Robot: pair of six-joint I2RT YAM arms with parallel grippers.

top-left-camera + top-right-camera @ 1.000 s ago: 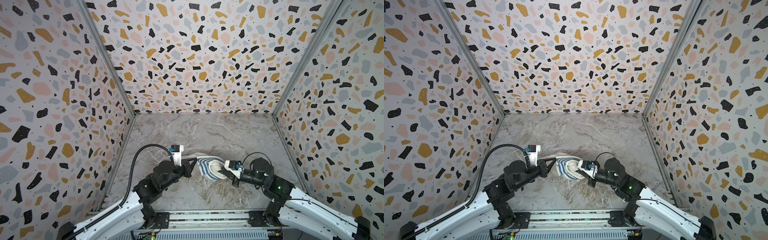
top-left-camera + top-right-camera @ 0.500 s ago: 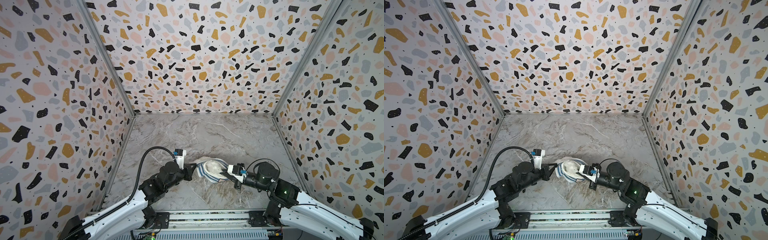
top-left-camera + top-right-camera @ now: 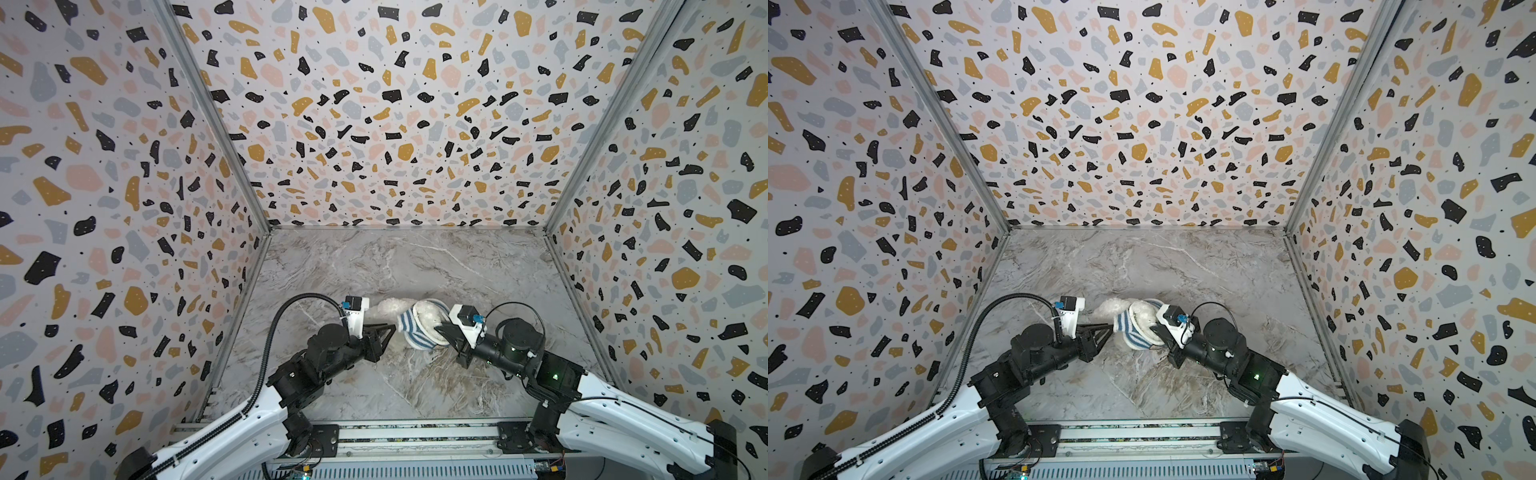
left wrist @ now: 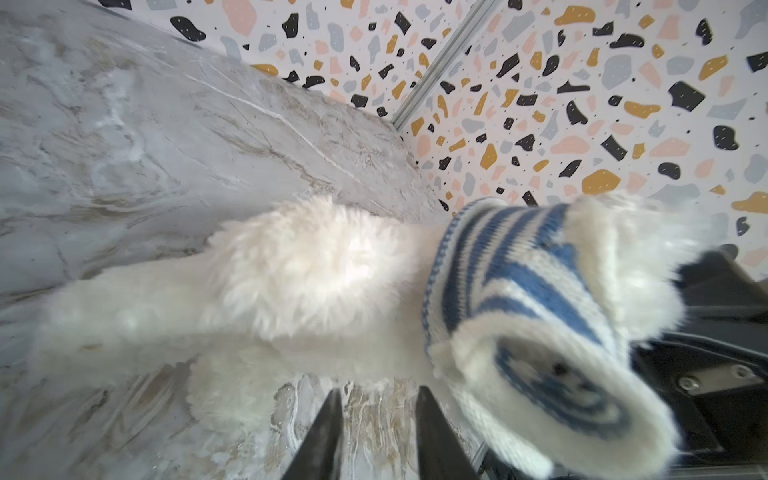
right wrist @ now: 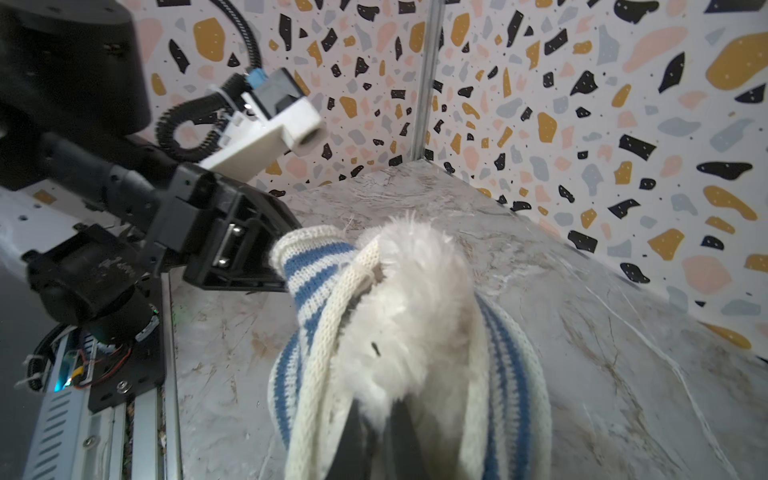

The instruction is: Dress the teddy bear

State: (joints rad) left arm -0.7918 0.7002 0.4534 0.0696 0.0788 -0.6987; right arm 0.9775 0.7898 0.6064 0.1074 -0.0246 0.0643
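In both top views the teddy bear (image 3: pixel 390 306) hangs above the marble table (image 3: pixel 415 266) between the 2 grippers. Its long axis runs roughly from one gripper toward the other, and the blue-and-white striped shirt (image 3: pixel 409 332) is bunched round the end nearer the right gripper (image 3: pixel 441 330). That gripper sits right at the shirt's opening, touching it. The left gripper (image 3: pixel 391 329) points at the shirt from just beside its opposite side, and whether its tips touch the knit I cannot tell from above. The left wrist view settles what the top views leave open: the left gripper's (image 4: pixel 378 392) 2 fingers stand apart with bare table between them, holding nothing. There the bear's (image 4: pixel 311 266) uncovered furry part stretches ahead and off to one side of the tips, while the shirt (image 4: pixel 511 270) sits ahead on the opposite side, close by. The right wrist view shows the right gripper (image 5: pixel 376 419) closed, pinching white fur of the bear (image 5: pixel 415 311) that pokes through the shirt's (image 5: pixel 307 266) cream-edged opening — a grip hidden from above. By my reading the shirt covers only part of the bear. The next move likely calls for the left gripper to take the knit edge just ahead of it and draw it along the body, against the right gripper's hold.
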